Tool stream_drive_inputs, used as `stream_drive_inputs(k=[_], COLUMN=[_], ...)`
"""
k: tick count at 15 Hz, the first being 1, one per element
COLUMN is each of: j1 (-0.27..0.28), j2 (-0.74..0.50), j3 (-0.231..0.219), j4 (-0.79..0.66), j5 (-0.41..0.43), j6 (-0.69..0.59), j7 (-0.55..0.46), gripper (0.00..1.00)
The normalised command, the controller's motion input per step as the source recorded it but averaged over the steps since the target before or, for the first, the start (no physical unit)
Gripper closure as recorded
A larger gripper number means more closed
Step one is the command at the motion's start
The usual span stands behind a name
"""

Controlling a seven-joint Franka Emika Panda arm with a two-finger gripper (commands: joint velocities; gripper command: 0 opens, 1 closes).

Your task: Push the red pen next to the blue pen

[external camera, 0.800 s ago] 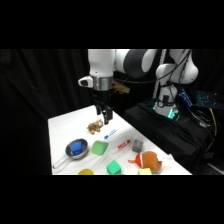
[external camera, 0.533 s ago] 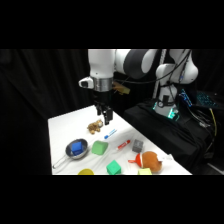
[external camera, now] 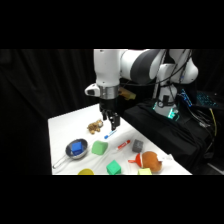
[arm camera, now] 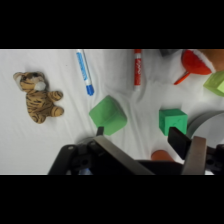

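Observation:
The red pen (external camera: pixel 123 145) (arm camera: pixel 137 67) lies on the white table, roughly parallel to the blue pen (external camera: pixel 111 134) (arm camera: pixel 84 72), with a gap of bare table between them. My gripper (external camera: pixel 111 121) (arm camera: pixel 140 137) hangs open above the table, just over the blue pen's far end in the side view. It touches neither pen and holds nothing. In the wrist view both pens lie ahead of the fingers, and a green wedge block (arm camera: pixel 108 115) sits on the table below them.
A tiger toy (external camera: pixel 94 127) (arm camera: pixel 40 97) lies beside the blue pen. A strainer with a blue block (external camera: pixel 76 148), a green cube (external camera: pixel 113 167) (arm camera: pixel 173 121), a grey block (external camera: pixel 138 145), a red funnel (arm camera: pixel 192 65) and an orange object (external camera: pixel 150 161) crowd the near table.
The gripper has drifted slightly right and down toward the pens. Neither pen nor any other object has moved.

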Motion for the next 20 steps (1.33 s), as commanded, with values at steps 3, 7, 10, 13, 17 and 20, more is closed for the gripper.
stream_drive_inputs(k=[3,7,10,13,17,20], j1=[0.098,0.073,0.040,0.024,0.018,0.034], j2=[0.08,0.13,0.18,0.20,0.20,0.19], j3=[0.078,0.057,0.051,0.043,0.062,0.066], j4=[-0.11,-0.11,-0.11,-0.09,-0.03,0.01], j5=[0.112,0.179,0.229,0.222,0.222,0.196], j6=[0.24,0.33,0.38,0.38,0.29,0.24], j7=[0.17,0.10,0.00,-0.05,-0.10,-0.11], gripper=[0.00,0.00,0.00,0.00,0.00,0.00])
